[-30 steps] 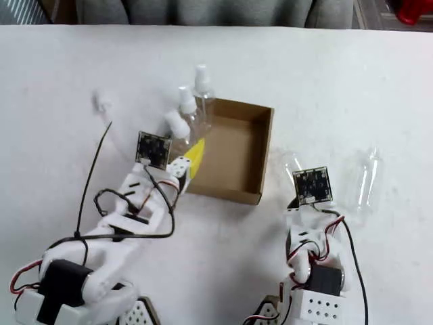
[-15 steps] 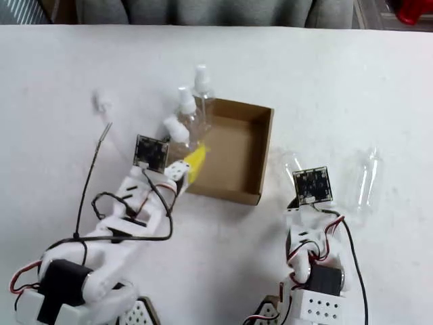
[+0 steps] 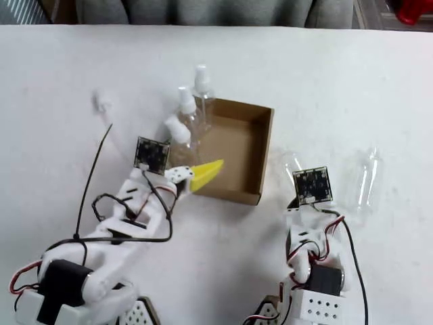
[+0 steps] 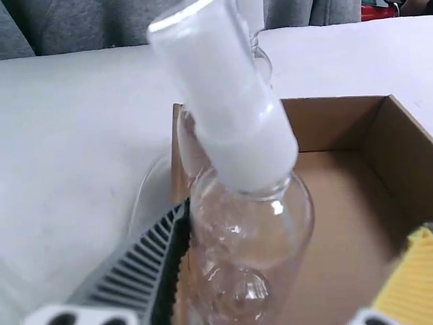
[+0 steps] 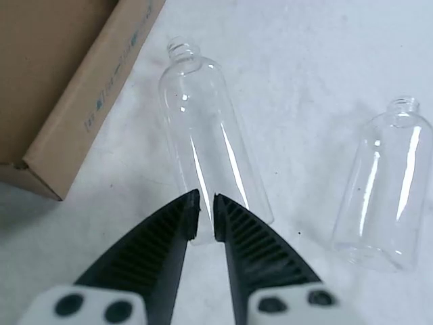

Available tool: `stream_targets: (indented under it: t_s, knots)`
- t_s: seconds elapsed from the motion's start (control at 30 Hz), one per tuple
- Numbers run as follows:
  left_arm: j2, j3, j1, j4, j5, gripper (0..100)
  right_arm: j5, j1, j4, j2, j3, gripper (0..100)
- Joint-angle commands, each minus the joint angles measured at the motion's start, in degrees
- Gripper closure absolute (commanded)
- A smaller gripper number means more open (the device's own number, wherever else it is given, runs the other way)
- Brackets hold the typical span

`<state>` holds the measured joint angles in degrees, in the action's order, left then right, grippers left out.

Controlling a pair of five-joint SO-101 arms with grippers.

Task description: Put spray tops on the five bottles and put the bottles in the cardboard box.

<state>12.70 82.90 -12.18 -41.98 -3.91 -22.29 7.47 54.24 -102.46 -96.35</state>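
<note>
Left hand (image 4: 301, 230) has opened wide around the tilted capped bottle (image 4: 247, 237).

The bottles (image 5: 213, 149) are clear, glossy plastic. The box (image 3: 265, 152) is matt brown cardboard. The bench (image 3: 338, 81) looks matt white.

Left claw (image 4: 301, 220) spread wide, left arm (image 3: 128, 217) stretched forward, right claw (image 5: 205, 203) closed, right arm (image 3: 308, 250) folded back

place: small robotics tinkering bench, maybe a home or office corner, can't tell which | clues: plain white table (image 3: 352, 88), bare circuit board (image 3: 152, 152), loose wires (image 3: 91, 177) | behind: grey cushioned seating (image 3: 203, 11)
</note>
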Motion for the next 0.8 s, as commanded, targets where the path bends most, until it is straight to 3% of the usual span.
stream_targets:
  t_s: [0.0, 0.37, 0.53, 0.77]
  knots:
    - [0.84, -0.35, 1.63, -0.88, -1.32, 55, -0.53, 0.57, -0.04, -0.4, -0.53, 98.4]
    - [1.54, 0.09, 2.07, -0.88, -0.88, 55, -0.53, 0.57, -0.13, -0.57, -0.53, 98.4]
    - [7.96, 3.69, 2.07, -0.09, -0.88, 55, -0.53, 0.57, -0.13, -0.57, -0.53, 98.4]
    - [21.85, 6.86, 2.15, 15.65, 1.76, 55, -0.53, 0.57, -0.13, -0.48, -0.53, 98.4]
